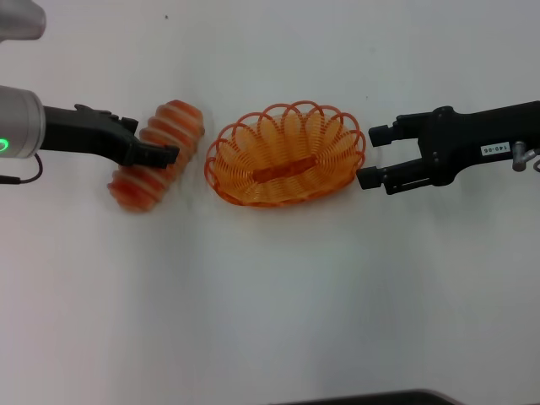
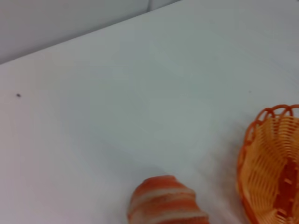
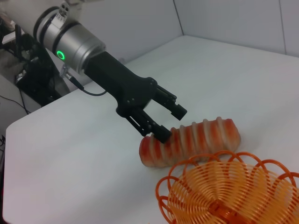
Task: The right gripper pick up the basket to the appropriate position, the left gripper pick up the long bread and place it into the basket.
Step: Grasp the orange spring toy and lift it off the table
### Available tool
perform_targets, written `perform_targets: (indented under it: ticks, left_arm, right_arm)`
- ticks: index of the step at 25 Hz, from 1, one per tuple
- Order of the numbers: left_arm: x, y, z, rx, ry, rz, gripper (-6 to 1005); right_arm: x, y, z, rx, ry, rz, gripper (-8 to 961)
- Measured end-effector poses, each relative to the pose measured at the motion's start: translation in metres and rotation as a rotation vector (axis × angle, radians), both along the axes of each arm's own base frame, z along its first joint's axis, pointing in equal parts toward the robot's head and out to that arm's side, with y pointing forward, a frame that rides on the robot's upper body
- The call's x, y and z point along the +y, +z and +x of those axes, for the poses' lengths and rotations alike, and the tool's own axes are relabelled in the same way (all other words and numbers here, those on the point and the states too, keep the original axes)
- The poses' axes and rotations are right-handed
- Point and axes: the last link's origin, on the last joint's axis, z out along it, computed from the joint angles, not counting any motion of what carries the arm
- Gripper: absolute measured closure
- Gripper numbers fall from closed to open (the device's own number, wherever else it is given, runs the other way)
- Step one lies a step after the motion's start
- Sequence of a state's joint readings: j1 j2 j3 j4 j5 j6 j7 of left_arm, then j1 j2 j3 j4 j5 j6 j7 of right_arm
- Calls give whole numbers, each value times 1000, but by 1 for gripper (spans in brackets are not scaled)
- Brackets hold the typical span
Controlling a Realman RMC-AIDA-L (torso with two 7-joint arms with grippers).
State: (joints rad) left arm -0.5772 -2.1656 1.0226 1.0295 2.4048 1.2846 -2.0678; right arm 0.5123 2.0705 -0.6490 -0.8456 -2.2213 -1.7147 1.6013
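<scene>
My left gripper [image 1: 165,153] sits over the middle of the long bread [image 1: 157,157], fingers parted; from the right wrist camera I see the two black fingers [image 3: 161,134] spread with their tips at the loaf's upper side, one tip touching or nearly touching a ridge, and nothing clamped between them. My right gripper [image 1: 373,156] is just beside the basket's right end, its jaws wide apart and holding nothing, with a small gap to the scalloped rim as far as I can tell from the head camera. The basket [image 1: 287,154] rests on the white table [image 1: 270,295] between the two grippers, an oval of looped orange wire with an open weave and a row of arches around its edge; I see nothing inside it except a darker orange strip along its floor, which looks like part of the weave. The long bread lies on the table just left of the basket, tilted so that its far end leans toward the basket rim without touching it. It is a ribbed, cylinder-like toy loaf, orange-red with pale cream bands running crosswise, and its surface looks matte and soft-edged against the basket's shiny wire.
</scene>
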Motion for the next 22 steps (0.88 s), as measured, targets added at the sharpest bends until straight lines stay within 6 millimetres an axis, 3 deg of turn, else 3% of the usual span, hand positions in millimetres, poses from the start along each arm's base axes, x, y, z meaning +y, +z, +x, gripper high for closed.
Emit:
perform_targets:
  ticks: [15,22]
  left_arm:
    - [3,-14,-7,50,-5,19,157]
    - [1,-13,-10,54,-5,24,439]
  right_arm:
    - [3,-1,-3,0,6,5,68]
    - [4,-1,-3,-3,2,11,68]
